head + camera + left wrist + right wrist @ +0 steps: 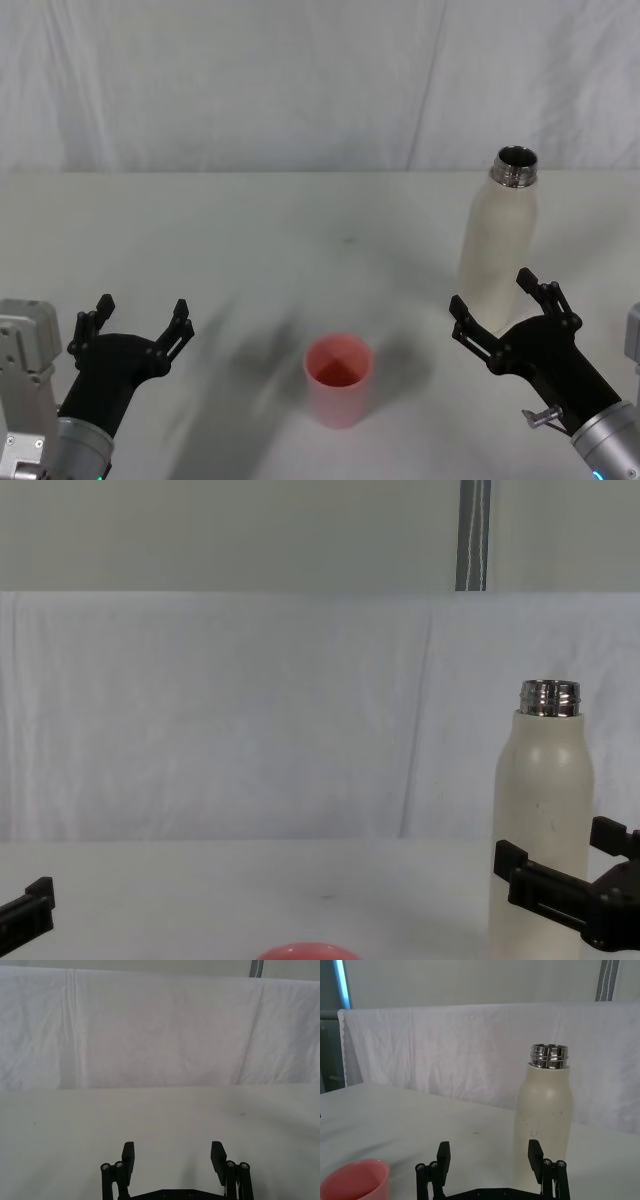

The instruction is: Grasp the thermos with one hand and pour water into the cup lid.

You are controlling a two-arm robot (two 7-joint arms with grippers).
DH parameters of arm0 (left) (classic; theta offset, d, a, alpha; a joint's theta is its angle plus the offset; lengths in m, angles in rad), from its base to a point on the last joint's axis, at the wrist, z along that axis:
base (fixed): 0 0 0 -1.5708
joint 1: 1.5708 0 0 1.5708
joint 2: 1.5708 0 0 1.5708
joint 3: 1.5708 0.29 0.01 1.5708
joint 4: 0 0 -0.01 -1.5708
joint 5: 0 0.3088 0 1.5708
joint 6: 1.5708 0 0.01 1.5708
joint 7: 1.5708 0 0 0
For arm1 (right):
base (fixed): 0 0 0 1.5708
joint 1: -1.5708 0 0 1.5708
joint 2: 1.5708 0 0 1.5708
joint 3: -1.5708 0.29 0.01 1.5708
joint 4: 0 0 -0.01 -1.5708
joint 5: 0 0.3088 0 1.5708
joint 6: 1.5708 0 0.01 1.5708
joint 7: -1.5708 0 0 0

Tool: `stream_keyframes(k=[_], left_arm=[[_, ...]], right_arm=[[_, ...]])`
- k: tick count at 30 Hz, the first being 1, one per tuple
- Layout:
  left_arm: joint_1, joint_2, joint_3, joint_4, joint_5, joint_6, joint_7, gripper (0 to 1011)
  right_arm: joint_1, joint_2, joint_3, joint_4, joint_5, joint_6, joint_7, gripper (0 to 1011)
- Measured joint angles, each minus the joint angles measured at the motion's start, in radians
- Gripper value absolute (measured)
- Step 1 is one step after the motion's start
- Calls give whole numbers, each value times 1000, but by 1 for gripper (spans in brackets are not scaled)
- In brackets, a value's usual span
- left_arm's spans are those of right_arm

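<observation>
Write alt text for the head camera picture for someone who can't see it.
An uncapped cream thermos stands upright on a white table, with the right claw open just in front of its base, not gripping it. A pink cup lid sits open side up near the front centre, and the left claw is open over the table at the left.

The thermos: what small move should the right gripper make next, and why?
Probably ease the right gripper forward until its open fingers straddle the thermos, then close. The thermos stands upright and uncapped just beyond the fingertips, not yet held. The cup lid waits to its left, and the left gripper is idle.
</observation>
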Motion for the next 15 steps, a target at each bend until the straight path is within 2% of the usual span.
stream_keyframes(k=[15], left_arm=[[0,0,0,0,0,0,0,1001]], right_arm=[[1,1,0,0,0,3,0,1002]])
